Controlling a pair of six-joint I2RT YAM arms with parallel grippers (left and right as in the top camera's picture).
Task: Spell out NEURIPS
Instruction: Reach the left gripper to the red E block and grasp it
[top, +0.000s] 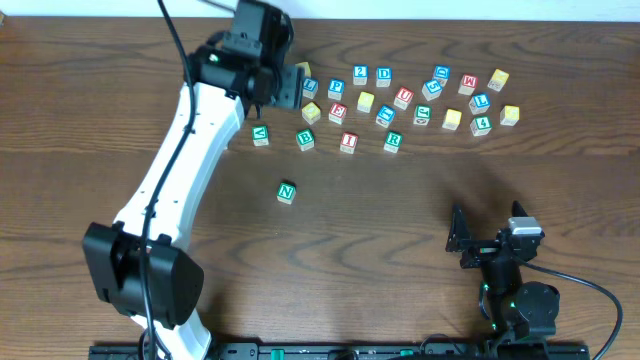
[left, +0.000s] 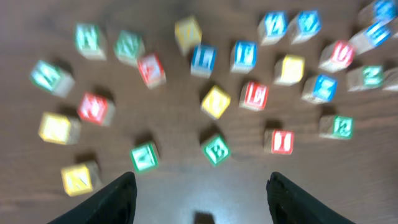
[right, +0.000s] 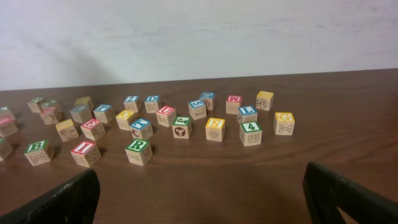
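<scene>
My left jaws hang open over the left end of the pile with nothing between them. My right jaws are spread wide and empty too, parked at the near side of the tabletop (top: 400, 250). Only the N block (top: 287, 192) sits out alone in front. The I block (top: 347, 141), R block (top: 392, 141), U block (top: 403, 97) and S block (right: 215, 129) are all in the crowd. Main worry: everything's packed close, so coming down on one could shove or tip its neighbour. I could also grab a lookalike such as the green B block (top: 305, 139). My left wrist view is smeared, so letters barely read there. From overhead, my left arm (top: 175, 170) covers that end of the pile, with a yellow block (top: 303, 68) half hidden. Honestly can't pick out E or P for sure.
</scene>
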